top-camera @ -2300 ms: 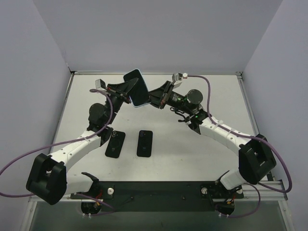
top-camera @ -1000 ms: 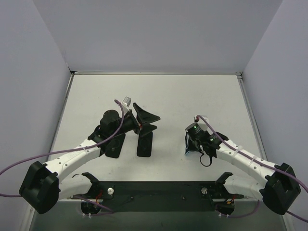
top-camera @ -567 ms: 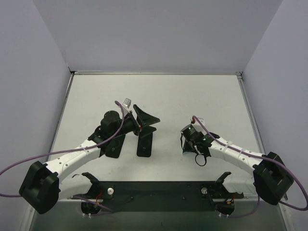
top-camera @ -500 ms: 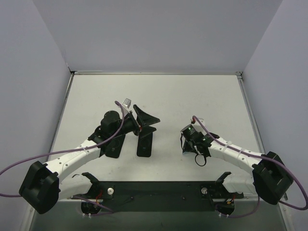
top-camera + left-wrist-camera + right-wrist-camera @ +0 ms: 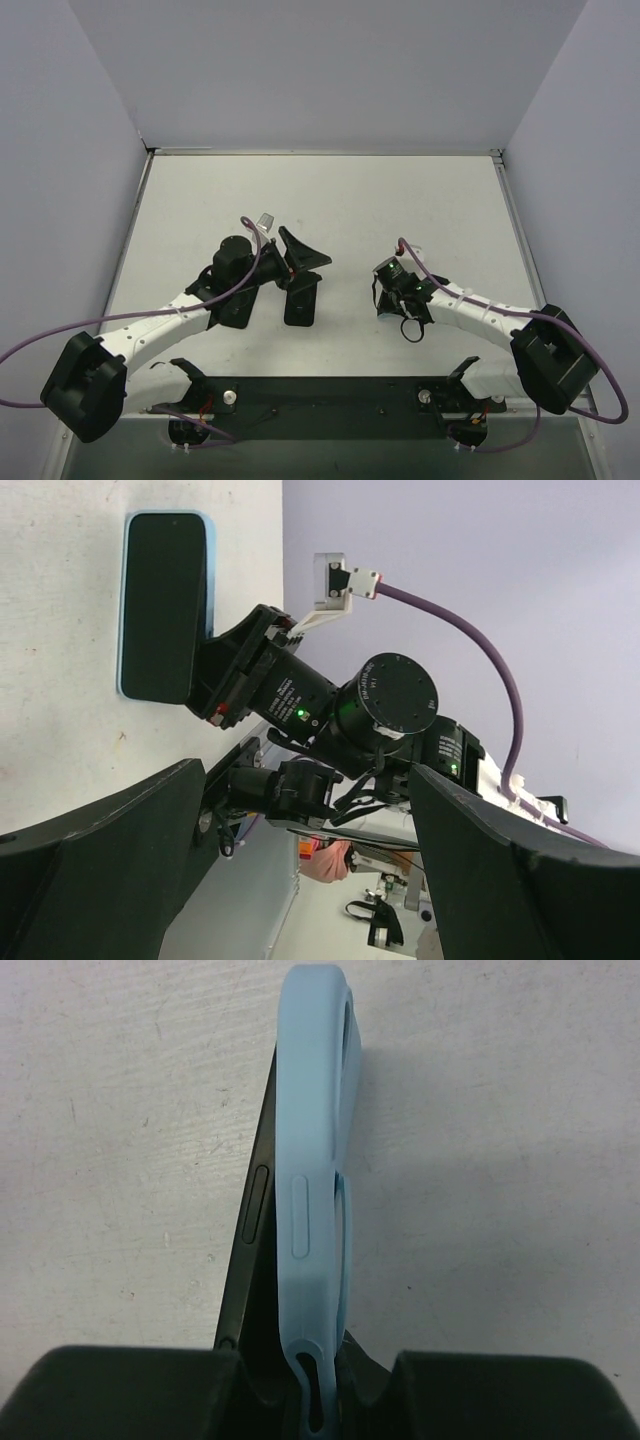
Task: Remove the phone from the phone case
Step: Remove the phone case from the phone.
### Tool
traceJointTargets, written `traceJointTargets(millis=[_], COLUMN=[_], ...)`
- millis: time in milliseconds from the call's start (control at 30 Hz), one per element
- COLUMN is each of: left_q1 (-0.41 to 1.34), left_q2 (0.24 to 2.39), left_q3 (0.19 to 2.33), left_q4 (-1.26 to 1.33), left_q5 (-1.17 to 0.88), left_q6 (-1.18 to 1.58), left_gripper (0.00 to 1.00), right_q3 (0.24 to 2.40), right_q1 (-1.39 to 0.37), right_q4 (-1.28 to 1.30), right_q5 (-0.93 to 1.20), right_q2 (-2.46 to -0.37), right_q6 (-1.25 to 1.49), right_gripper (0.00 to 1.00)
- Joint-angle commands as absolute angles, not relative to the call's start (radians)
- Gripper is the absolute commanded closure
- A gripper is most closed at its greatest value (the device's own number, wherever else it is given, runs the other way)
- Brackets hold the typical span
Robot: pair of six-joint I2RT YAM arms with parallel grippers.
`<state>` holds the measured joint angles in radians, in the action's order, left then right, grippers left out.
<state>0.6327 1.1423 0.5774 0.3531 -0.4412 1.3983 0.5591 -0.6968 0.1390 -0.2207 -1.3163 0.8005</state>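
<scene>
One light-blue phone case [image 5: 315, 1160] is clamped at its near end by the shut right gripper [image 5: 318, 1380], seen edge-on low over the table [image 5: 120, 1110], front right; contact with the surface cannot be told. The dark phone [image 5: 250, 1250] is partly out: near the fingers its edge stands apart from the case, and farther out the two meet. The right arm lies folded low, reaching toward the centre. The left gripper [image 5: 300, 262] hangs with fingers spread wide above a black slab [image 5: 302, 302]; a second black slab [image 5: 237, 308] lies beside it. Print on the right wrist housing [image 5: 290, 695] is too small to read.
</scene>
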Motion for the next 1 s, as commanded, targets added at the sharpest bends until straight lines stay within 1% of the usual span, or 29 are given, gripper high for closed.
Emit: traceJointTargets(millis=[0, 100, 200, 267, 433, 633, 667, 733, 800, 900, 967], left_q1=[0.643, 0.657, 0.666, 0.667, 0.667, 0.672, 0.673, 0.678, 0.681, 0.684, 0.692], left_q2=[1.167, 1.189, 1.203, 1.207, 1.216, 1.249, 1.258, 1.262, 1.272, 1.287, 1.317], left_q3=[0.568, 0.555, 0.557, 0.561, 0.587, 0.595, 0.595, 0.595, 0.598, 0.618, 0.664], left_q4=[0.374, 0.405, 0.416, 0.416, 0.374, 0.358, 0.359, 0.354, 0.348, 0.302, 0.227], left_q5=[-0.428, -0.433, -0.434, -0.436, -0.454, -0.462, -0.465, -0.462, -0.462, -0.457, -0.463], left_q6=[1.351, 1.354, 1.351, 1.348, 1.31, 1.292, 1.29, 1.289, 1.282, 1.247, 1.188], left_gripper=[0.06, 0.06, 0.06, 0.06, 0.06, 0.06, 0.06, 0.06, 0.06, 0.06, 0.06], right_q3=[0.476, 0.489, 0.503, 0.511, 0.496, 0.509, 0.512, 0.52, 0.531, 0.538, 0.545], right_q1=[-0.683, -0.673, -0.66, -0.658, -0.663, -0.654, -0.653, -0.658, -0.658, -0.669, -0.679], right_q4=[0.031, 0.041, 0.035, 0.035, 0.009, -0.04, -0.043, -0.035, -0.015, -0.003, 0.041], right_q5=[-0.146, -0.138, -0.114, -0.086, -0.038, 0.121, 0.135, 0.155, 0.147, 0.135, 0.138], right_q2=[-1.453, -1.477, -1.528, -1.571, -1.594, -1.657, -1.669, -1.68, -1.689, -1.681, -1.652], right_q6=[0.815, 0.796, 0.787, 0.784, 0.808, 0.767, 0.755, 0.744, 0.738, 0.735, 0.727], right_gripper=[0.95, 0.96, 0.9, 0.88, 0.88, 0.88, 0.88, 0.92, 1.0, 1.0, 1.0])
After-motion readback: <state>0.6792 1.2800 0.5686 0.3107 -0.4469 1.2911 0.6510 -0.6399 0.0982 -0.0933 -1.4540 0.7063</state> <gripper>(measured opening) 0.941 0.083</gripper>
